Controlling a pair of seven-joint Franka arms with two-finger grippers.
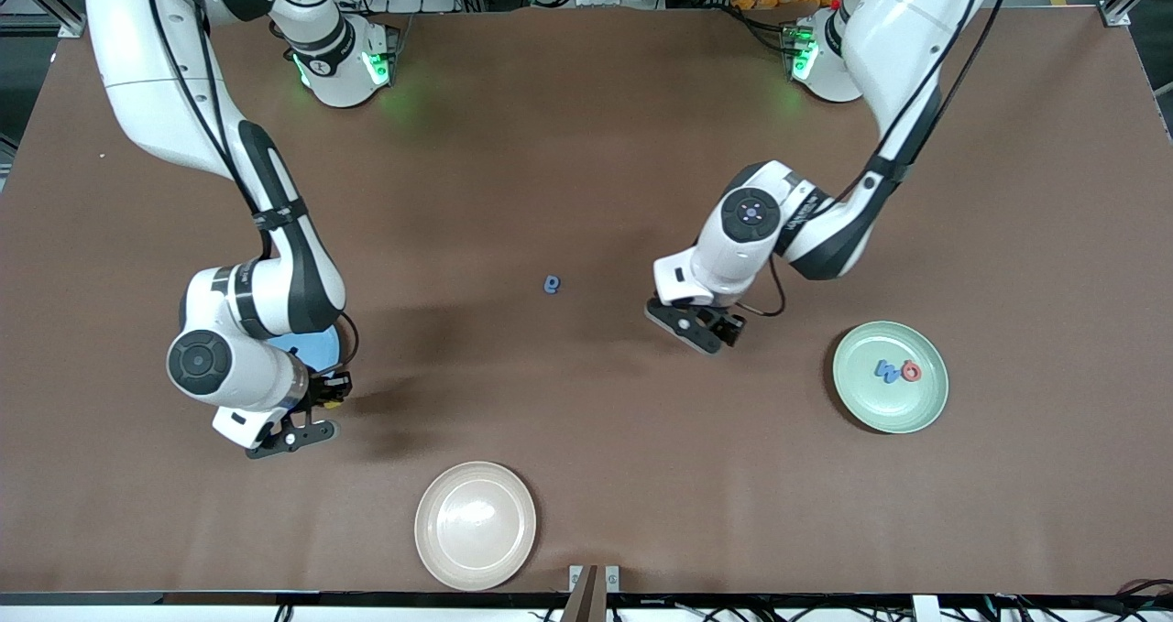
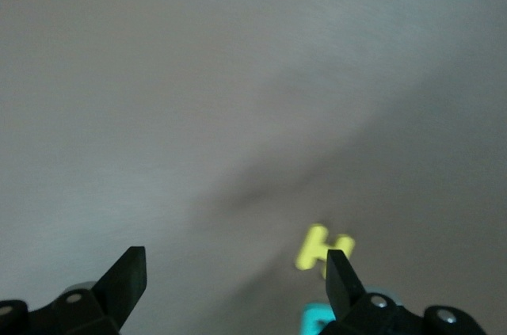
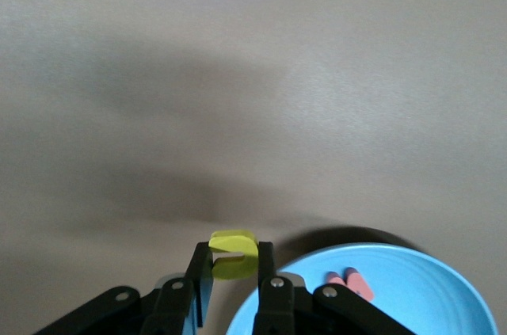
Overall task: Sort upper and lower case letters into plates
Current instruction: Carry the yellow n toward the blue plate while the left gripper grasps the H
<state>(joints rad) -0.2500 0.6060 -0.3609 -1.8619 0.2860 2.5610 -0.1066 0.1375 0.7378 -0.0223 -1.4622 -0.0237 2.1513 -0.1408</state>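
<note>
My right gripper (image 3: 234,262) is shut on a small yellow letter (image 3: 233,243), held just past the rim of the bright blue plate (image 3: 396,291). A red letter (image 3: 353,282) lies in that plate. In the front view the blue plate (image 1: 310,347) is mostly hidden under the right arm. My left gripper (image 2: 234,279) hangs open low over the table, with a yellow letter H (image 2: 320,247) and a teal letter (image 2: 315,319) beside one finger. A blue letter (image 1: 551,284) lies alone mid-table. The mint green plate (image 1: 926,407) holds a blue letter (image 1: 886,370) and a red letter (image 1: 911,371).
A beige plate (image 1: 475,525) sits near the table's edge closest to the front camera. The left gripper (image 1: 706,332) is between the lone blue letter and the green plate. The right gripper (image 1: 316,411) is at the right arm's end of the table.
</note>
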